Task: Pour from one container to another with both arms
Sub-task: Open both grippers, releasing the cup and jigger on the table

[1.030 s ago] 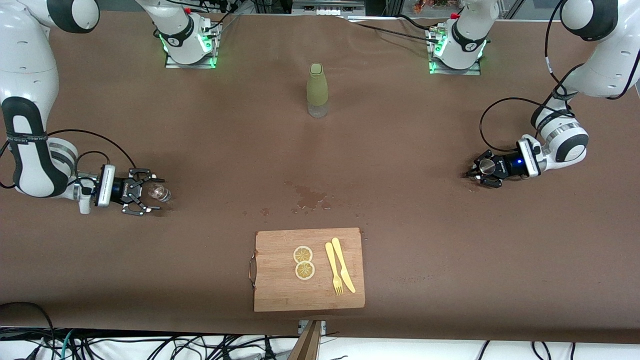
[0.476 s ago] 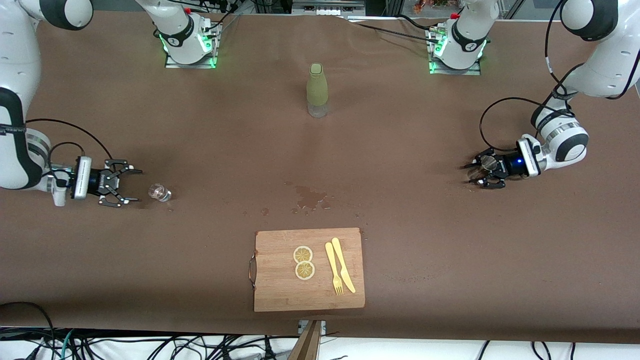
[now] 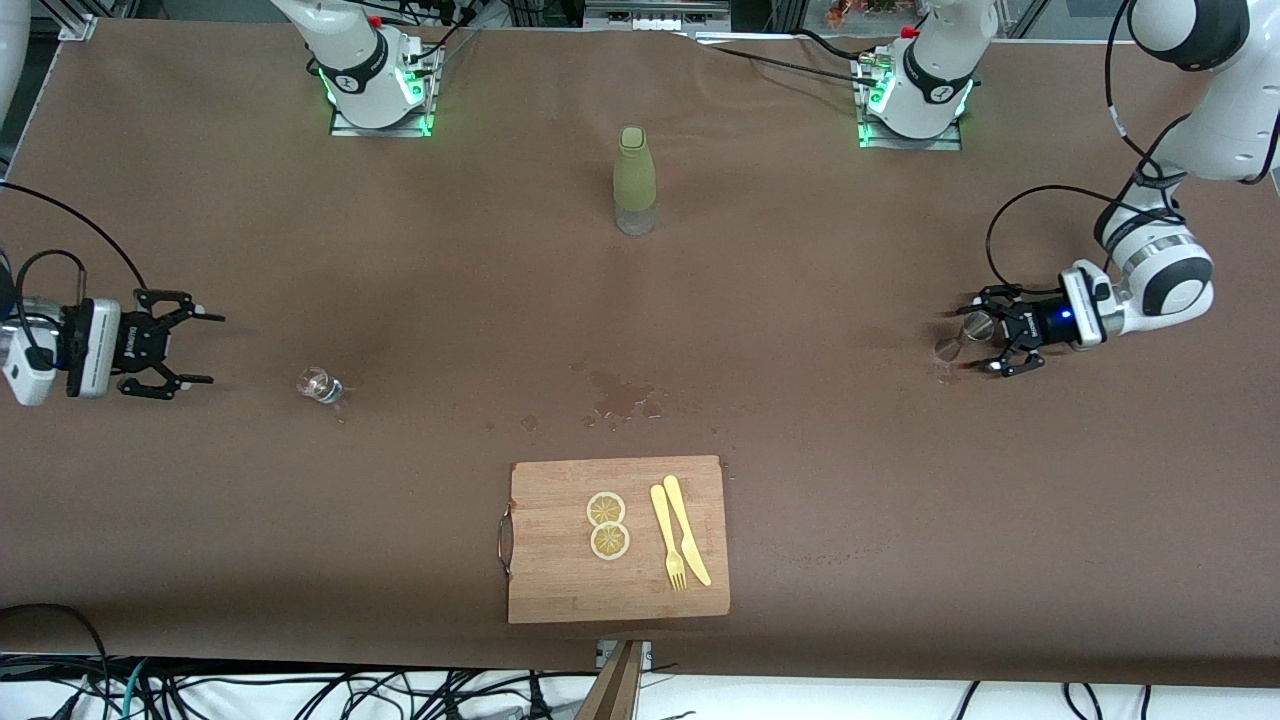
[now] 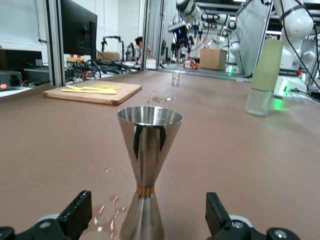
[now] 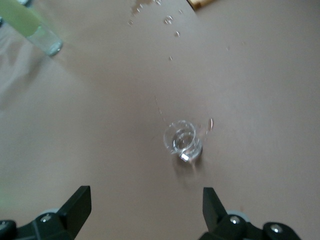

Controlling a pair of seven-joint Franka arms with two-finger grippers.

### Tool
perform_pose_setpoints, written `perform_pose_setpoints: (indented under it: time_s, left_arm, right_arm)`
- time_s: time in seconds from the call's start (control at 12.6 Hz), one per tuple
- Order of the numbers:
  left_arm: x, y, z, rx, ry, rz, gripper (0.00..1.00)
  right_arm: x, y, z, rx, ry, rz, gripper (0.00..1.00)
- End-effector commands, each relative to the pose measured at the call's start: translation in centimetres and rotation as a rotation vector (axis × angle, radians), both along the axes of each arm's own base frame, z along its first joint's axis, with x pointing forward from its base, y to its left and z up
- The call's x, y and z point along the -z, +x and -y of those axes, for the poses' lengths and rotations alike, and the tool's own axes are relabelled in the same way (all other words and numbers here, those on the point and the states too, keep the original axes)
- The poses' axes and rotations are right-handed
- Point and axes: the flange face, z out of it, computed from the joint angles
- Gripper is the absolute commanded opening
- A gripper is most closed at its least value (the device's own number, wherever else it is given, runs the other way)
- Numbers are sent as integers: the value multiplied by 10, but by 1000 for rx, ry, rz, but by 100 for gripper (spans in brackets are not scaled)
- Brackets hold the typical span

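The small clear glass [image 3: 320, 384] stands on the brown table toward the right arm's end, also seen in the right wrist view [image 5: 183, 141]. My right gripper [image 3: 205, 348] [image 5: 146, 200] is open and well clear of the glass, out toward the table's end. The shiny steel jigger [image 3: 962, 336] stands upright toward the left arm's end. In the left wrist view the jigger [image 4: 149, 130] rises between the spread fingers of my left gripper [image 3: 985, 333] [image 4: 147, 210], which is open and touches it on neither side.
The olive-green bottle [image 3: 634, 180] stands mid-table near the bases. A wet spill [image 3: 622, 395] lies in the middle, and droplets lie by the jigger's foot. A wooden cutting board [image 3: 560, 570] with lemon slices, a fork and a knife sits near the front edge.
My left gripper opened and let go of the jigger, drawing back slightly. My right gripper backed away from the glass toward the table's end, and the glass stayed put.
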Motion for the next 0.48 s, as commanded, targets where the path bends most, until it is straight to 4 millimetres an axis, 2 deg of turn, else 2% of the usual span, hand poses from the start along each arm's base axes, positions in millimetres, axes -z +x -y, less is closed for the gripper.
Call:
perform_pose_setpoints:
  time_s: [0.0, 0.16, 0.4]
  left_arm:
    - [-39, -5, -31, 21, 48, -51, 100]
    - [-66, -5, -49, 18, 88, -125, 100]
    - [-120, 10, -68, -4, 166, -226, 100]
  right_arm:
    - [-56, -5, -36, 131, -128, -90, 99]
    - [-90, -3, -72, 205, -243, -138, 99]
    - [-132, -6, -118, 346, -407, -178, 99]
